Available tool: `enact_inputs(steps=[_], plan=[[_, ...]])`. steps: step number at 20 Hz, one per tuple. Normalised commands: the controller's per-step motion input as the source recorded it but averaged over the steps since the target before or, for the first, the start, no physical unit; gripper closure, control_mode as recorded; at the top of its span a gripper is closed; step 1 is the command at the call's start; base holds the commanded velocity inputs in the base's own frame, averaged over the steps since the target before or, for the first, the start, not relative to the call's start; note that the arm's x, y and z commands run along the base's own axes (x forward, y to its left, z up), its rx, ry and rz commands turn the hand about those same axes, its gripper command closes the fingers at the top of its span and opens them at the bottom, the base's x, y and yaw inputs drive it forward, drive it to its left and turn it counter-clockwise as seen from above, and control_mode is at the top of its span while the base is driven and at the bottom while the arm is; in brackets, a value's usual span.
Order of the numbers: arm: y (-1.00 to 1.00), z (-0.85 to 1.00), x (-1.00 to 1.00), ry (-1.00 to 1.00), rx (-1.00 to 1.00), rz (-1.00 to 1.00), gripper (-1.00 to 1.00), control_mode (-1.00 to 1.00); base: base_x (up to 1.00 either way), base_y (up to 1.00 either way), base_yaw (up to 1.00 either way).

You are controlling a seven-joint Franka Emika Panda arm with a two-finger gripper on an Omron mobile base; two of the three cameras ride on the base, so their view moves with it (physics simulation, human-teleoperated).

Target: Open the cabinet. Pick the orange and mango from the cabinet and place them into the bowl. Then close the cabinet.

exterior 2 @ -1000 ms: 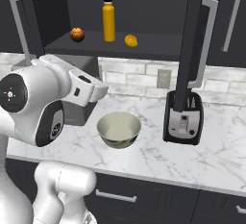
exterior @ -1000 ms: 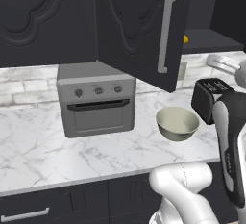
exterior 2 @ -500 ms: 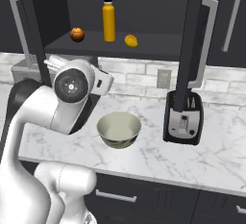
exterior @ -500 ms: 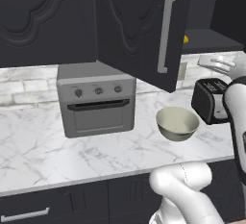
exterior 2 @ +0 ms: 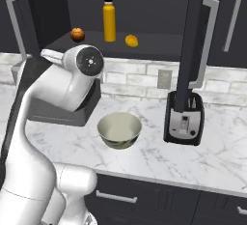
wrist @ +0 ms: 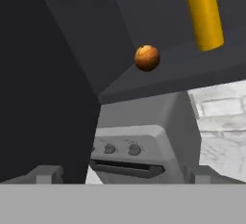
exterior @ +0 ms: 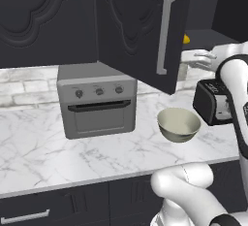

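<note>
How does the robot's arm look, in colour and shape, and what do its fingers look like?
The arm is glossy white, built of thick rounded segments. One joint ends in a dark round cap with small pale marks. No cables are visible. In the hand view, the fingers appear as small grey blocky tips.

Mango (exterior: 186, 39) mostly hidden behind open cabinet (exterior: 140, 26) door; bottle (wrist: 204, 11) top cropped.

Cabinet (exterior 2: 195, 50) open, orange (exterior 2: 77, 35) and mango (exterior 2: 131, 40) shelved, bowl (exterior 2: 119, 130) empty
</note>
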Motion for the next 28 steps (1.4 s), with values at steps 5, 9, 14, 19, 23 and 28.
enact_inputs(steps=[5,9,14,19,23,28], plan=[[0.83,0.0,0.41,0.01,0.0,0.26,-1.0,-1.0,0.0,0.0,0.0],[1.0,-0.08,0.36,0.0,0.0,0.23,-1.0,-1.0,0.0,0.0,0.0],[0.91,-0.16,0.2,0.0,0.0,0.13,-1.0,-1.0,0.0,0.0,0.0],[-0.13,0.0,-0.02,0.0,0.0,-0.02,-1.0,-1.0,0.0,0.0,0.0],[-0.96,0.11,-0.25,0.0,0.0,-0.18,-1.0,-1.0,0.0,0.0,0.0],[-0.78,0.2,-0.02,0.0,-0.01,-0.32,-1.0,-1.0,0.0,0.0,0.0]])
